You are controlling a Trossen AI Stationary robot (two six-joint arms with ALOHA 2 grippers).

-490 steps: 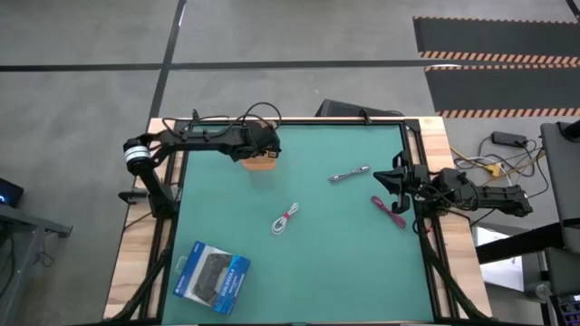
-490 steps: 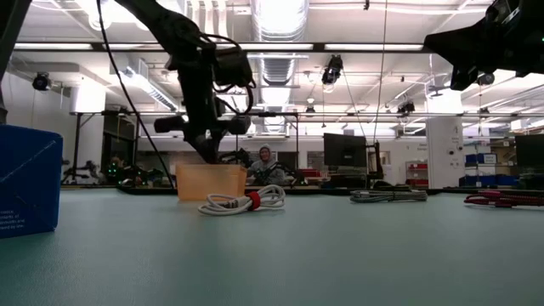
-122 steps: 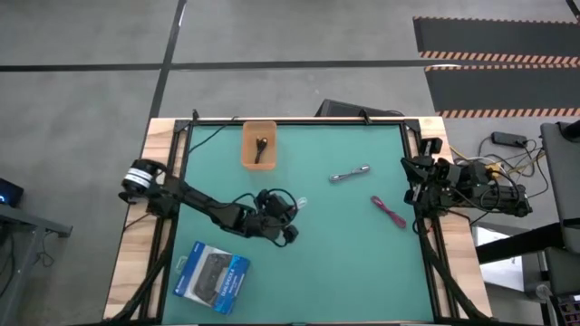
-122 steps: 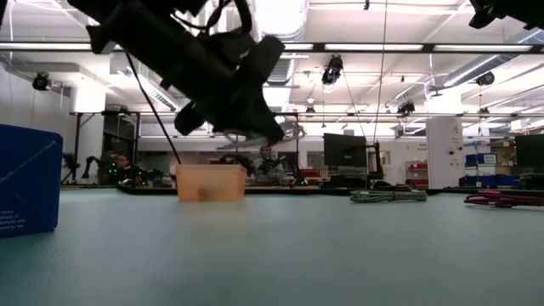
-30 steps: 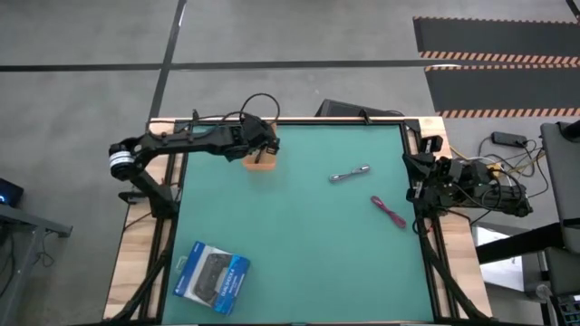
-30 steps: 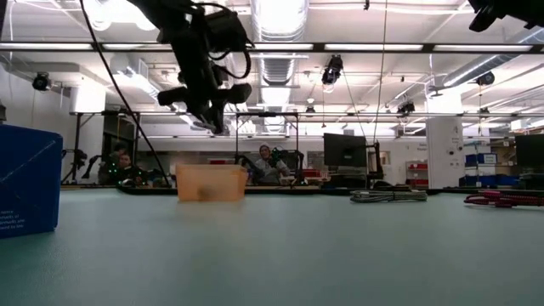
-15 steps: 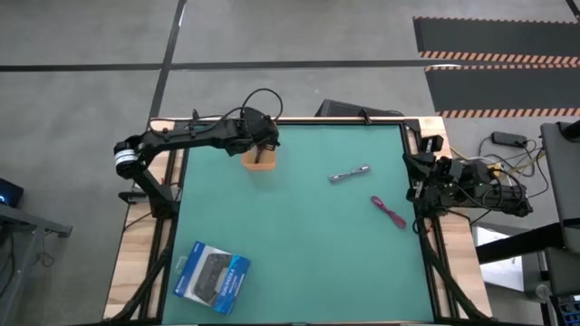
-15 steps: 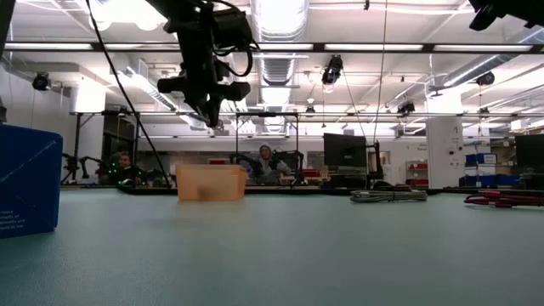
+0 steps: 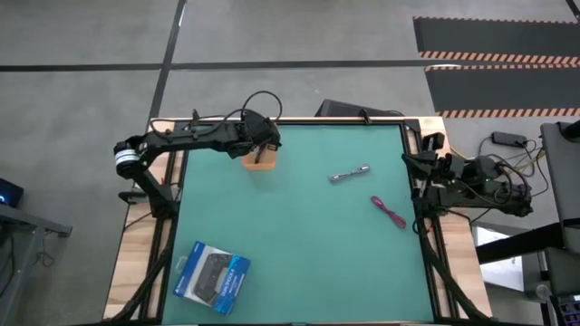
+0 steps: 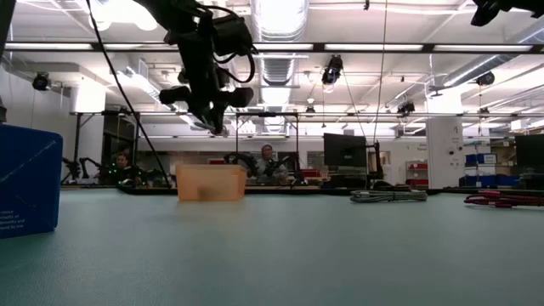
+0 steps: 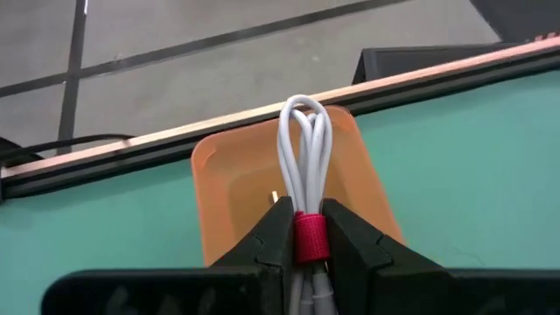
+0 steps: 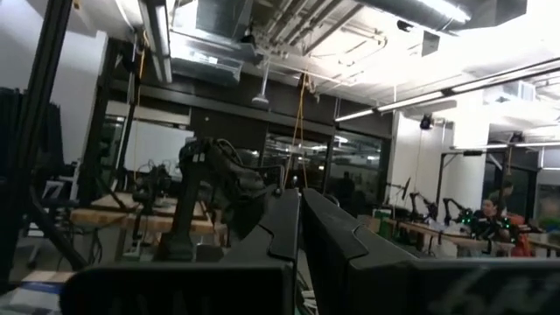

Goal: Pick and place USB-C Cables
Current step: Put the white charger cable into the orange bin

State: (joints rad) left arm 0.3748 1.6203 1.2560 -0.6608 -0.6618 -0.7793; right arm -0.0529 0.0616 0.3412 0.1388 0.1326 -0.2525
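Observation:
My left gripper (image 9: 263, 147) hangs above the orange bin (image 9: 260, 160) near the table's far edge and is shut on the white USB-C cable (image 11: 304, 144), a bundle bound by a red strap. In the low view the left gripper (image 10: 212, 121) is well above the bin (image 10: 211, 182). The silver-grey cable (image 9: 350, 173) and the magenta cable (image 9: 388, 211) lie flat on the green mat. The black cable is hidden under the gripper. My right gripper (image 12: 300, 199) is shut and waits at the table's right edge (image 9: 422, 177). My left gripper pinches the white cable bundle at its red strap (image 11: 308, 238), one finger (image 11: 278, 234) on each side. The fingers lie along the bundle, and its looped end (image 11: 304, 114) sticks out past the fingertips. The bundle is lifted clear, over the bin's opening.
A blue-and-black box (image 9: 211, 277) sits at the mat's near left corner and shows at the low view's left (image 10: 25, 178). The mat's middle (image 9: 299, 226) is bare. Black frame rails run along the table's sides. People sit in the room beyond the table.
My left gripper has picked up the white cable from the mat and brought it above the orange bin. The other cables on the mat have not moved.

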